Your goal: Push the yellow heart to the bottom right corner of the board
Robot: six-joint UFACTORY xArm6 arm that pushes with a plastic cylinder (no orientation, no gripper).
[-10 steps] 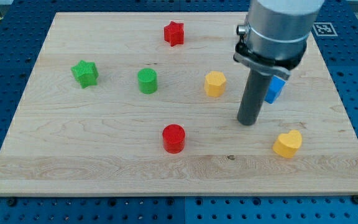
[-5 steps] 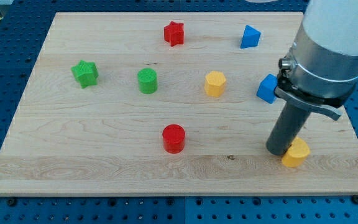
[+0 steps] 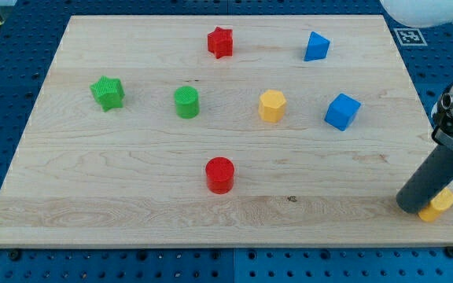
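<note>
The yellow heart (image 3: pixel 437 206) lies at the board's bottom right corner, mostly hidden behind my rod; only a small yellow part shows. My tip (image 3: pixel 412 207) rests on the board at the heart's left side, touching it. The wooden board (image 3: pixel 132 196) fills most of the view.
A red star (image 3: pixel 220 42), a blue triangle block (image 3: pixel 316 46), a blue cube (image 3: pixel 342 111), a yellow hexagon (image 3: pixel 272 105), a green cylinder (image 3: pixel 186 102), a green star (image 3: pixel 108 92) and a red cylinder (image 3: pixel 220 174) stand on the board. The board's right edge is beside the heart.
My tip has swept from the board's middle right down to the bottom right, pushing the yellow heart right and down into the corner. The other blocks have not moved.
</note>
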